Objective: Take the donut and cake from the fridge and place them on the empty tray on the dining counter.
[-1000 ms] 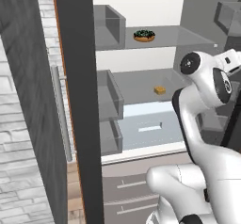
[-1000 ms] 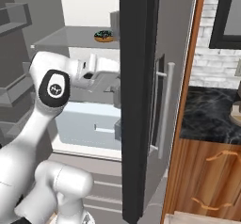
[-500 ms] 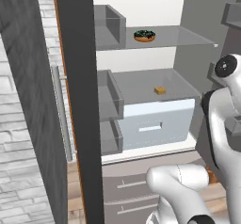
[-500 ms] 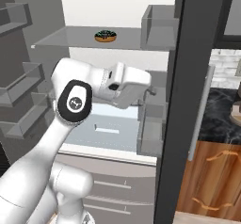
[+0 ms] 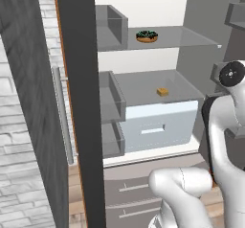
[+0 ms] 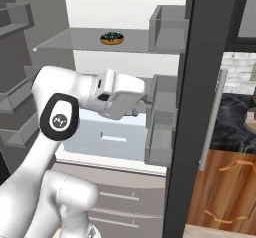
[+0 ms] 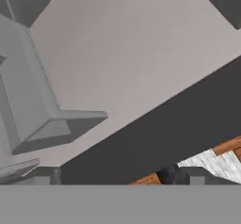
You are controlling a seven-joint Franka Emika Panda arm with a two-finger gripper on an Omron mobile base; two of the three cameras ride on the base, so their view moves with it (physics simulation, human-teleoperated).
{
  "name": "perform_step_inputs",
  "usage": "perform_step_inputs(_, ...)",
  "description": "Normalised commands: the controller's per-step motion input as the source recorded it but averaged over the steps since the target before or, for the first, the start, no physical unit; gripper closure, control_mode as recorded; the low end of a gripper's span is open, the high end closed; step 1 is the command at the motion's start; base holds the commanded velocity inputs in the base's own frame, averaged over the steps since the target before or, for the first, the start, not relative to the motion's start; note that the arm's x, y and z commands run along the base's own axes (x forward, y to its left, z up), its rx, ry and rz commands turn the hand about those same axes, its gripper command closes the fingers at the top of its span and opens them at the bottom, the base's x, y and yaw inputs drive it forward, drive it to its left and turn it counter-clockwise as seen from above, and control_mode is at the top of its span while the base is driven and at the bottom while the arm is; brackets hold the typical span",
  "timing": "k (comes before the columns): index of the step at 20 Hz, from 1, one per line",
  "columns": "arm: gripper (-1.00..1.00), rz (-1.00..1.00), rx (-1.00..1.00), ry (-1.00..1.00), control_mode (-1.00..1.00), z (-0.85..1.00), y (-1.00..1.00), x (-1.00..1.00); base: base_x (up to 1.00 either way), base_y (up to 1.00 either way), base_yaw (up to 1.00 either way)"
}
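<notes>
Left base view: fridge (image 5: 158, 54) open; donut (image 5: 147, 36) on upper glass shelf (image 5: 182, 38); cake (image 5: 162, 92) on the shelf below, above a white drawer (image 5: 158, 126).
Right base view: donut (image 6: 112, 38) on glass shelf; arm's hand beside grey door bins (image 6: 162, 132).
Hand view: grey bin (image 7: 33, 105), dark door edge (image 7: 164, 129).
Claw: jaws wide, holding nothing.

The glossy white, rounded, tube-like robot arm (image 6: 60, 192) has a black circular joint cap (image 6: 59, 120) bearing a small white mark at left of centre, and a blocky white hand (image 6: 120, 99).
</notes>
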Motion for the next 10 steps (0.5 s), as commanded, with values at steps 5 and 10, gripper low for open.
perform_step_inputs(5,-1.00,0.31,0.19,0.03,-1.00,0.25,0.92,-0.04,0.00,0.00,0.00)
perform_step_inputs(10,-1.00,0.40,0.34,0.00,-1.00,0.23,0.36,0.00,0.00,0.00,0.00)
